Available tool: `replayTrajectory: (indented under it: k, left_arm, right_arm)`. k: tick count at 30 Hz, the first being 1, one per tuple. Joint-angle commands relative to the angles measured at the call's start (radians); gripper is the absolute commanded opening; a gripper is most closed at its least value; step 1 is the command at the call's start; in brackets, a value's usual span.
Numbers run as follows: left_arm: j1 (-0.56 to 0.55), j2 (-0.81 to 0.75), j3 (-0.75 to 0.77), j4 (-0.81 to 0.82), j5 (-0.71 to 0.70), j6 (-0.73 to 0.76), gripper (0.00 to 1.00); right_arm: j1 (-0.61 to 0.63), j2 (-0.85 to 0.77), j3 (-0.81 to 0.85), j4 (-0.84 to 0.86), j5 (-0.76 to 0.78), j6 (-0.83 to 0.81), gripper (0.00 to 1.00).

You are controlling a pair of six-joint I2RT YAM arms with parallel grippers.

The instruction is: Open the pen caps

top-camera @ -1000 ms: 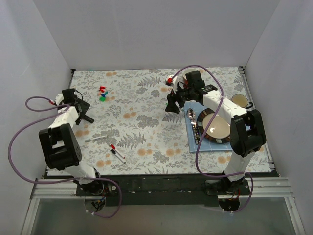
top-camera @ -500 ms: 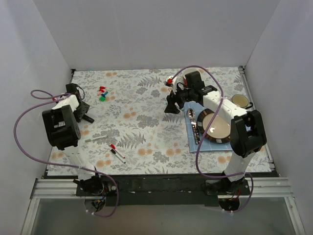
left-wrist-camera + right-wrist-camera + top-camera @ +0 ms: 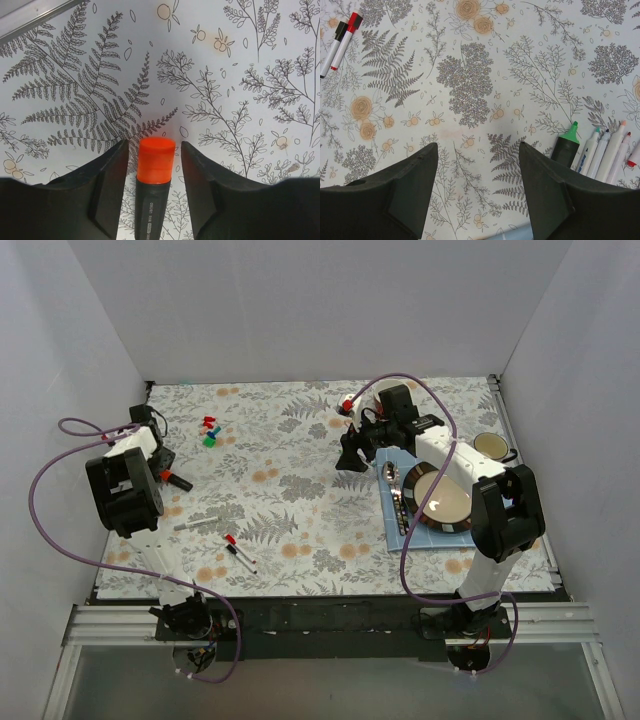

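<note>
White walls are boxing in the fern-print counter (image 3: 300, 445) that I am working from afar. At nine o'clock on it, the left pincer (image 3: 154, 150) is straddling a dark marker (image 3: 149, 212) lying on the print. The marker's orange cap (image 3: 156, 160) is sitting on the barrel and pointing out between the two fingers (image 3: 107, 192). I am seeing a thin sliver of print on each side of the cap, so the jaws are standing partly apart and gripping nothing. Loose caps (image 3: 209, 430), red, blue and green, are lying in a small cluster toward ten o'clock, well apart from the marker. Two capped pens (image 3: 238, 553), one red-capped and one black-capped, are lying side by side near seven o'clock. Near the centre, toward one o'clock, the right pincer (image 3: 477, 147) is hanging wide apart over bare print and holding nothing. At four o'clock in its own camera, a green-tipped marker (image 3: 566, 146) and a row of white pens (image 3: 606, 150) are lying uncapped, just beside one another. A plate (image 3: 441, 496) is resting at three o'clock.
</note>
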Motion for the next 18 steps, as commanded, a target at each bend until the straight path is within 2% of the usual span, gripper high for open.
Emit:
replayTrajectory:
  k: [1, 2, 5, 7, 10, 15, 16, 17, 18]
  left_arm:
    - [0.005, 0.007, 0.002, -0.016, 0.008, -0.002, 0.43]
    - [0.005, 0.004, -0.001, -0.012, 0.012, 0.001, 0.41]
    - [0.005, -0.005, -0.016, 0.002, 0.049, 0.001, 0.28]
    - [0.005, -0.022, -0.025, 0.016, 0.073, 0.007, 0.13]
    - [0.005, -0.064, -0.051, 0.045, 0.11, 0.017, 0.04]
    - [0.0, -0.186, -0.125, 0.116, 0.259, 0.042, 0.0]
    - [-0.003, -0.213, -0.183, 0.169, 0.293, 0.065, 0.0]
    - [-0.018, -0.285, -0.214, 0.2, 0.392, 0.074, 0.0]
    - [-0.029, -0.319, -0.252, 0.232, 0.431, 0.083, 0.0]
  right_arm:
    - [0.003, -0.049, -0.012, 0.024, -0.029, 0.002, 0.73]
    - [0.003, -0.051, -0.011, 0.024, -0.029, 0.002, 0.73]
    - [0.004, -0.052, -0.012, 0.024, -0.03, 0.002, 0.73]
    - [0.004, -0.055, -0.012, 0.026, -0.033, 0.002, 0.73]
    - [0.004, -0.058, -0.015, 0.026, -0.039, 0.004, 0.73]
    - [0.017, -0.069, -0.029, 0.035, -0.099, 0.005, 0.73]
    - [0.02, -0.078, -0.043, 0.05, -0.113, 0.01, 0.74]
    - [0.024, -0.087, -0.053, 0.062, -0.142, 0.019, 0.74]
    - [0.032, -0.097, -0.069, 0.085, -0.156, 0.031, 0.75]
